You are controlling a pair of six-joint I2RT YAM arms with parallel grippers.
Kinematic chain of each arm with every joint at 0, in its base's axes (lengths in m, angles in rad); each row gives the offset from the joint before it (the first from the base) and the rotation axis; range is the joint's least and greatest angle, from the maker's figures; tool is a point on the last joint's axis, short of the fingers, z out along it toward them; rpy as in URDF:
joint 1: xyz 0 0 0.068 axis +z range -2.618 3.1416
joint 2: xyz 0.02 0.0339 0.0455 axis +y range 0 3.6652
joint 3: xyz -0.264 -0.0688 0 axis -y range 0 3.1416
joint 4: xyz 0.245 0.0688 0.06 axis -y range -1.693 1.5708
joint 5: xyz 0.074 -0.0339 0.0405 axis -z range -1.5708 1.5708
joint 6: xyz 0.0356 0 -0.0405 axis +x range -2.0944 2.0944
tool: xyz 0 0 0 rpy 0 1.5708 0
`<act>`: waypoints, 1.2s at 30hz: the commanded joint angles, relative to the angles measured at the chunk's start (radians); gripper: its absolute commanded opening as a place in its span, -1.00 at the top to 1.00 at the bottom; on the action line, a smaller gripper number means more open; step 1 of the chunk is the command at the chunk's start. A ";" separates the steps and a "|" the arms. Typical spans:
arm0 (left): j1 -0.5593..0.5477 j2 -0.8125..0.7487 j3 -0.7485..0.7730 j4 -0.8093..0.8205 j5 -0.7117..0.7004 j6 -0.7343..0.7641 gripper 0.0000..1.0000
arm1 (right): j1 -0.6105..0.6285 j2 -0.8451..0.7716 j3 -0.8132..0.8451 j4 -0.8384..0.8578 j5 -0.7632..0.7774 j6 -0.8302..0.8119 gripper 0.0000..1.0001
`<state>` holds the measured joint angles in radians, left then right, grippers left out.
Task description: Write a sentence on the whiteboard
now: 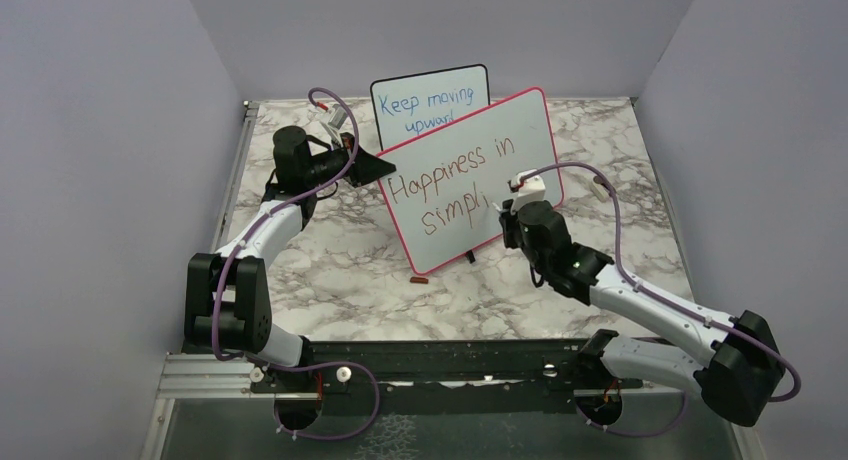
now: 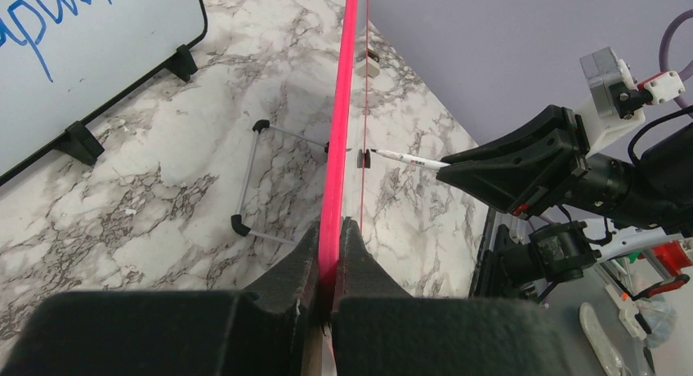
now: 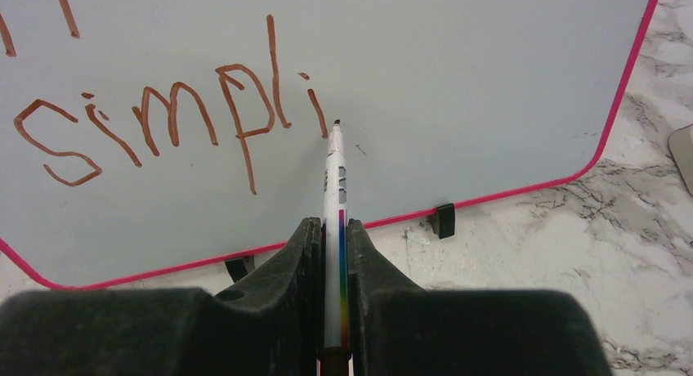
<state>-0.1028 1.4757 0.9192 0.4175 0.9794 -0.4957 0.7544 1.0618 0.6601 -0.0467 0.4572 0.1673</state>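
Observation:
The whiteboard (image 1: 520, 145), white with a pink-red frame, stands tilted at the table's middle. The sentence (image 1: 450, 175) in brownish-red reads "Happiness in" above "simpli"; the lower word shows in the right wrist view (image 3: 172, 118). My left gripper (image 1: 372, 167) is shut on the board's left edge; in its own view the pink frame (image 2: 337, 147) runs edge-on between the jaws (image 2: 329, 237). My right gripper (image 1: 508, 212) is shut on a white marker (image 3: 335, 196) with a rainbow stripe. The marker's tip (image 3: 337, 123) is at the board just right of the last "i".
A smaller black-framed board (image 1: 430, 100) with blue "Keep moving upward" stands behind the whiteboard and shows in the left wrist view (image 2: 90, 57). A wire stand (image 2: 257, 180) props the whiteboard from behind. A small brown object (image 1: 420, 277) lies by its lower corner. Grey walls enclose the marble table (image 1: 330, 280).

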 commanded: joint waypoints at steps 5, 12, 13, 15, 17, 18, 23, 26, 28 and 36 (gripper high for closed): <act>-0.014 0.035 -0.014 -0.112 -0.069 0.094 1.00 | -0.048 -0.037 -0.040 0.121 -0.008 -0.028 0.98; -0.014 0.037 -0.014 -0.115 -0.073 0.097 1.00 | -0.083 -0.035 -0.052 0.170 -0.064 -0.031 0.98; -0.015 0.037 -0.014 -0.115 -0.073 0.097 1.00 | -0.085 -0.030 -0.051 0.171 -0.064 -0.032 0.98; -0.015 0.038 -0.013 -0.117 -0.071 0.097 1.00 | -0.089 -0.024 -0.050 0.179 -0.071 -0.035 0.98; -0.014 0.040 -0.013 -0.117 -0.071 0.097 1.00 | -0.093 -0.016 -0.050 0.189 -0.076 -0.035 0.98; -0.014 0.040 -0.013 -0.116 -0.071 0.096 1.00 | -0.096 -0.012 -0.051 0.195 -0.078 -0.037 0.98; -0.014 0.041 -0.011 -0.118 -0.070 0.097 1.00 | -0.100 0.006 -0.041 0.216 -0.099 -0.038 0.98; -0.015 0.041 -0.011 -0.118 -0.070 0.097 1.00 | -0.102 0.024 -0.038 0.227 -0.103 -0.038 0.98; -0.015 0.041 -0.011 -0.118 -0.070 0.097 1.00 | -0.105 0.036 -0.037 0.228 -0.103 -0.035 0.98; -0.015 0.041 -0.010 -0.120 -0.070 0.100 1.00 | -0.109 0.055 -0.037 0.230 -0.131 -0.040 0.98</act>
<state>-0.1043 1.4757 0.9222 0.4107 0.9771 -0.4931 0.6559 1.0950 0.6193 0.1467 0.3706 0.1371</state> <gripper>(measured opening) 0.037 0.172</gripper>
